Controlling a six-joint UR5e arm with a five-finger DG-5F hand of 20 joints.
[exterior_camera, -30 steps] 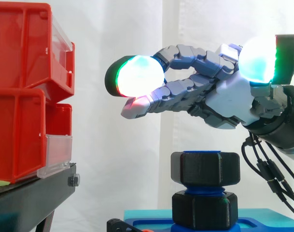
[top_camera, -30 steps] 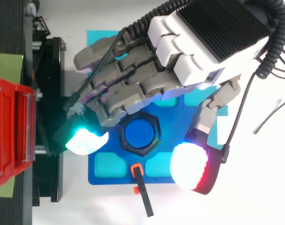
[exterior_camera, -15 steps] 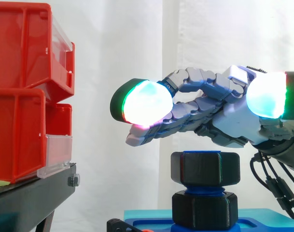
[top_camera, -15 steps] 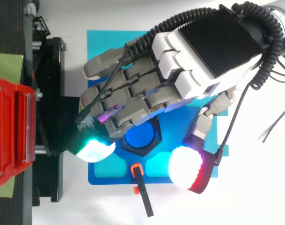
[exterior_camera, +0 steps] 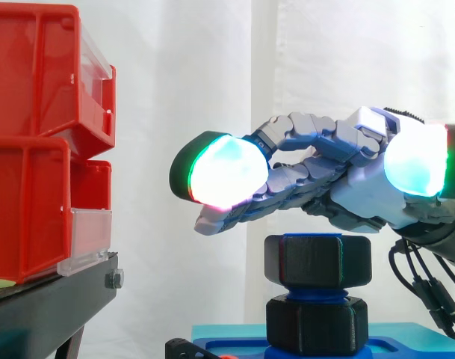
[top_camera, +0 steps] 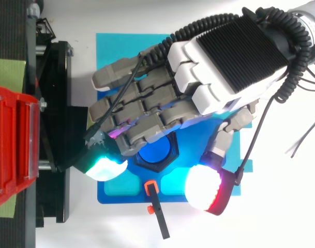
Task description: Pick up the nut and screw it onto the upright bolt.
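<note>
A black hexagonal nut [exterior_camera: 317, 260] sits on the top of the upright blue bolt [top_camera: 156, 149], above a second black nut [exterior_camera: 317, 323] lower on the same bolt. The bolt rises from a blue base plate [top_camera: 116, 194]. My hand [exterior_camera: 361, 187] hovers just above the upper nut, palm down, with a small gap between them. Its fingers [top_camera: 141, 111] stretch out nearly straight towards the left and partly cover the nut from above. The thumb [top_camera: 219, 155] is spread to one side. Nothing is between the fingers.
Red bins [exterior_camera: 40, 142] stand stacked on a black stand [exterior_camera: 55, 299] at the left, close to the fingertips. A light blue mat [top_camera: 108, 44] lies under the base plate. A black tool with an orange collar [top_camera: 156, 209] lies at the plate's near edge.
The hand has come lower towards the upper nut and shifted slightly to the right over it. The nuts and bolt have not moved.
</note>
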